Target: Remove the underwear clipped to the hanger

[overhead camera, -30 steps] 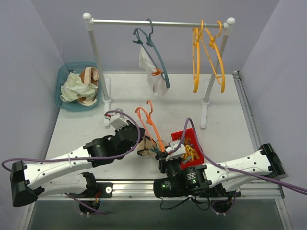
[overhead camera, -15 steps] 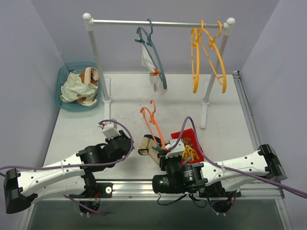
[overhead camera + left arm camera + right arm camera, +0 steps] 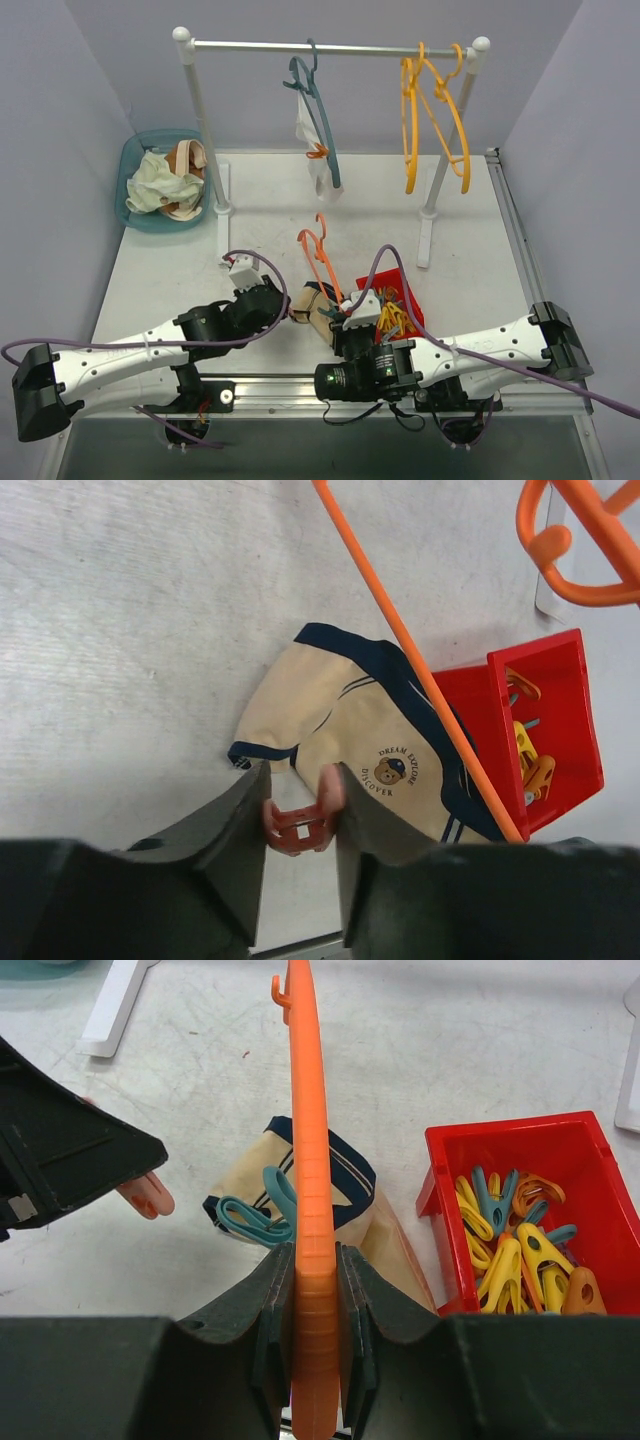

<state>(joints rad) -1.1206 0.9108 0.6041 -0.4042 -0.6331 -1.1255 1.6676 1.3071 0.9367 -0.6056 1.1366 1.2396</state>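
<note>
The cream underwear [image 3: 352, 723] with dark trim hangs from the orange hanger [image 3: 306, 1130]; a teal clip [image 3: 252, 1218] still pins it by the hanger. My right gripper [image 3: 315, 1260] is shut on the hanger's lower bar. Just left of the fabric, my left gripper [image 3: 298, 785] is shut on a small salmon clip [image 3: 297, 827], which hangs free of the cloth. The white underwear [image 3: 312, 150] hangs clipped to a blue-grey hanger [image 3: 310, 95] on the rack. In the top view my left gripper [image 3: 285, 312] and right gripper [image 3: 345, 320] flank the cream underwear [image 3: 312, 305].
A red bin [image 3: 398, 282] of coloured clips sits right of the hanger. Two empty yellow hangers [image 3: 432, 110] hang on the rack [image 3: 330, 47]. A teal basket [image 3: 137, 215] at the back left holds a pale green cloth and a peach-tan cloth.
My left gripper drew back toward the near edge, then came forward again beside the cream underwear, now with the salmon clip in its jaws. The right gripper shifted slightly with the hanger.
</note>
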